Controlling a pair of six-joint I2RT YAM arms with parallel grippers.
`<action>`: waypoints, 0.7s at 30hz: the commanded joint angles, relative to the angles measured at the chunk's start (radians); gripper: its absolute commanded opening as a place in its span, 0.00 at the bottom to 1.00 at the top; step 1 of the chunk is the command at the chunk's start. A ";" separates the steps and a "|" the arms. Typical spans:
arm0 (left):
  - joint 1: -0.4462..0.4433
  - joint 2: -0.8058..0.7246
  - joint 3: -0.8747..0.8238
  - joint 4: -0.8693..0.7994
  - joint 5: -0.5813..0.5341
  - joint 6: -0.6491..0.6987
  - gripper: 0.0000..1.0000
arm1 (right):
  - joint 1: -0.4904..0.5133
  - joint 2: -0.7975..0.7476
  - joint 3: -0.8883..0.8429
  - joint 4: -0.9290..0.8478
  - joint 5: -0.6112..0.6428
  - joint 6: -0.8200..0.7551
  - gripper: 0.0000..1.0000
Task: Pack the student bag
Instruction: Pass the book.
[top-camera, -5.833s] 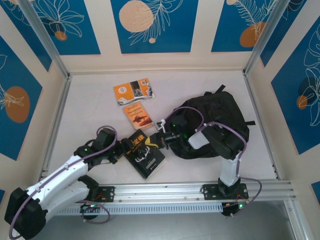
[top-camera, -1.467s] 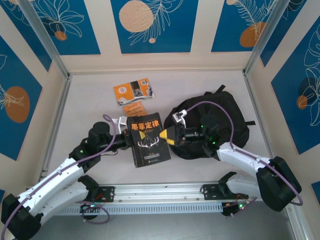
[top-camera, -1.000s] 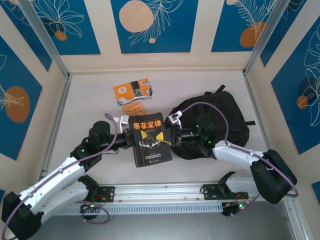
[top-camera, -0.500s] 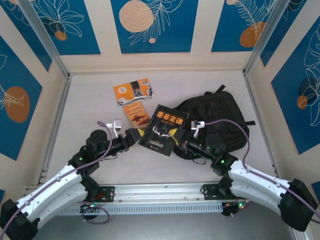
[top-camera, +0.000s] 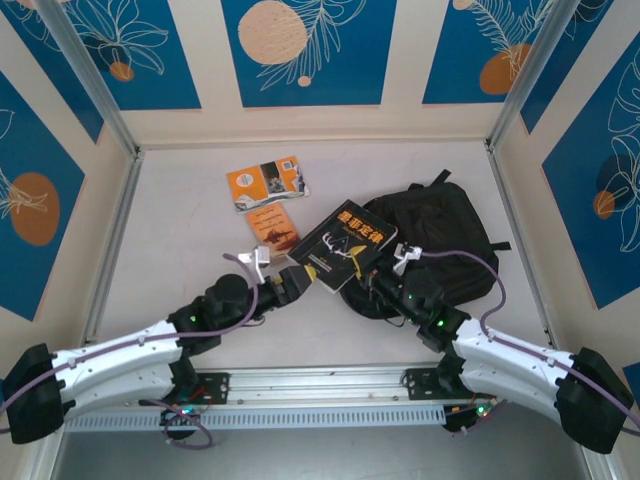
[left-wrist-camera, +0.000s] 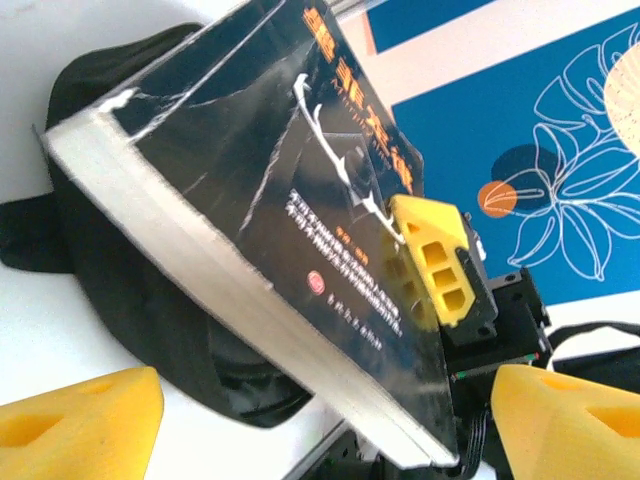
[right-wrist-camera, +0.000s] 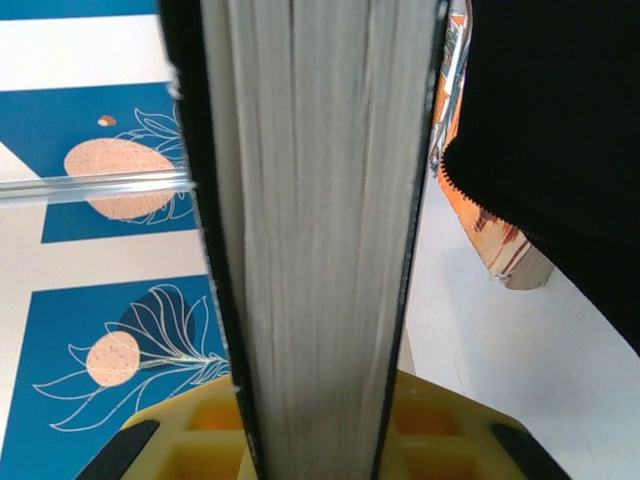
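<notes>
The student bag (top-camera: 445, 235) lies at the right of the table, a large black fabric backpack. A thick black-covered book (top-camera: 345, 243) with white and yellow print is lifted and tilted over the bag's left edge. My right gripper (top-camera: 373, 272) is shut on the book's near right edge; in the right wrist view its yellow fingers (right-wrist-camera: 450, 432) clamp both covers around the page block (right-wrist-camera: 310, 220). My left gripper (top-camera: 297, 277) stands open just off the book's lower left corner. In the left wrist view its fingertips (left-wrist-camera: 85, 412) spread wide below the book (left-wrist-camera: 270, 190), with the bag (left-wrist-camera: 140, 300) behind.
Two orange books lie on the white table left of the bag: one (top-camera: 267, 183) farther back and a smaller one (top-camera: 275, 230) just left of the lifted book, also showing as an orange book (right-wrist-camera: 490, 235) past the bag's edge. Metal rails frame the table.
My left gripper has let go of the black book and opened. The right gripper has carried the book back and right, onto the bag's left edge. The left arm has followed to the right.
</notes>
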 joint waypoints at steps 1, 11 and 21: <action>-0.019 0.048 0.036 0.118 -0.115 0.009 0.83 | 0.020 -0.002 0.026 0.146 0.091 0.020 0.00; -0.025 0.246 0.112 0.296 -0.189 -0.078 0.65 | 0.057 0.032 0.027 0.220 0.136 0.003 0.00; -0.026 0.253 0.110 0.345 -0.220 -0.080 0.21 | 0.065 0.016 0.030 0.188 0.154 -0.063 0.00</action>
